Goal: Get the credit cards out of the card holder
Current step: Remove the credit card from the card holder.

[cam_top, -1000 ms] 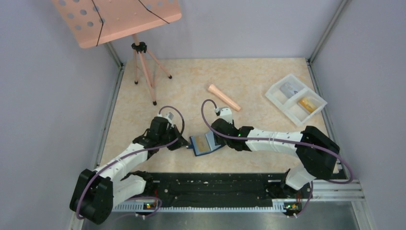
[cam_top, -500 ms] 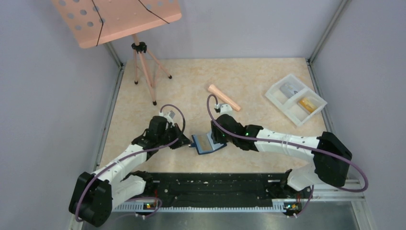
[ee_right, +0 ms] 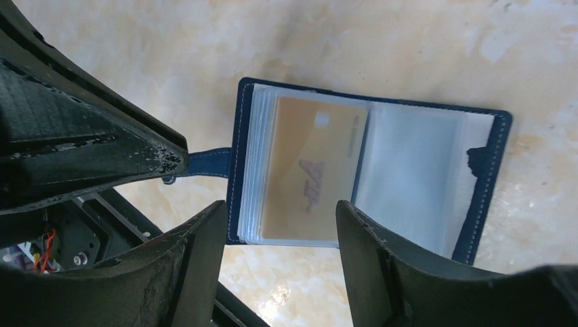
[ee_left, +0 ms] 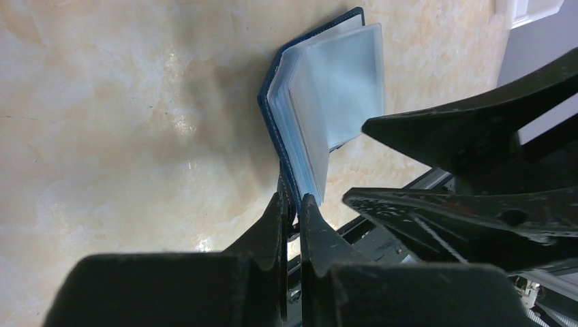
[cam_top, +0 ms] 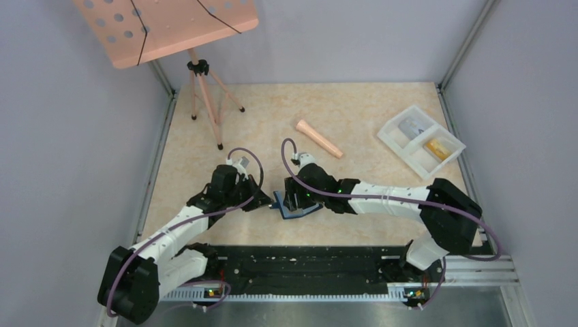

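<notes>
Navy card holder (cam_top: 296, 207) is held spread open above the bench (cam_top: 354, 109), near the middle of its near edge. The left end effector (ee_left: 292, 204) is pressed together on the holder's short closing tab (ee_right: 208, 163), which anchors it. The right end effector (ee_right: 279, 212) hangs just above the pockets with its fingers spread and empty. They straddle the tan-gold card (ee_right: 313, 174) in the top clear sleeve of the stack on the tab side.

The step in hand looks to be drawing that card out. Done well, the right fingers come down on the card alone, not on the sleeve or the leaves beneath it. Which side of the sleeve is open I cannot tell, so the pull should follow the way the card slides freely. A flat, thin card gives little to grip, so dragging it partway out and then pinching the exposed edge seems safest. The left clamp should hold firm, or the whole holder may slide along with the card.
</notes>
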Robot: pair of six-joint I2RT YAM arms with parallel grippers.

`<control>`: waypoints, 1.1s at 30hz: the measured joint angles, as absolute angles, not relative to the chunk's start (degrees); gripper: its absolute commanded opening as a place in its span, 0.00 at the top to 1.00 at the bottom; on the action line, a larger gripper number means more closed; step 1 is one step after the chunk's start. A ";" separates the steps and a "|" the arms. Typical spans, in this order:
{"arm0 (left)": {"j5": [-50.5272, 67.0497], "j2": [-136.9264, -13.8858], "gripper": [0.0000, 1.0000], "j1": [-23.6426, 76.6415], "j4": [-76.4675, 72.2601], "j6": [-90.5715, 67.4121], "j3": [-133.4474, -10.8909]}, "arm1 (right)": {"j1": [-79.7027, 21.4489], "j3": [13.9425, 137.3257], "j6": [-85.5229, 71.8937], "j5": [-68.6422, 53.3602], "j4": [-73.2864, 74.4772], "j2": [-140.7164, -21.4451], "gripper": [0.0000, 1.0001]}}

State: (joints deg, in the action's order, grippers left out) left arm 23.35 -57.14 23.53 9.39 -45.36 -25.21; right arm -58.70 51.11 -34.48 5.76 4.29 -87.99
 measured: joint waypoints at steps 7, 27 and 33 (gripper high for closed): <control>23.38 -57.12 1.00 23.53 9.41 -45.34 -25.21 | -58.70 51.11 -34.50 2.96 2.79 -92.36 0.48; 23.27 -57.12 1.00 23.53 9.47 -45.30 -25.21 | -58.65 51.11 -34.46 5.89 2.42 -93.82 0.52; 22.98 -57.12 1.00 23.53 9.52 -45.28 -25.21 | -58.63 51.11 -34.09 7.51 3.11 -93.58 0.51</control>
State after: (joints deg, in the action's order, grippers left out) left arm 22.98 -57.12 23.53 9.52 -45.28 -25.21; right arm -58.63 51.11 -34.09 7.51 3.11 -93.58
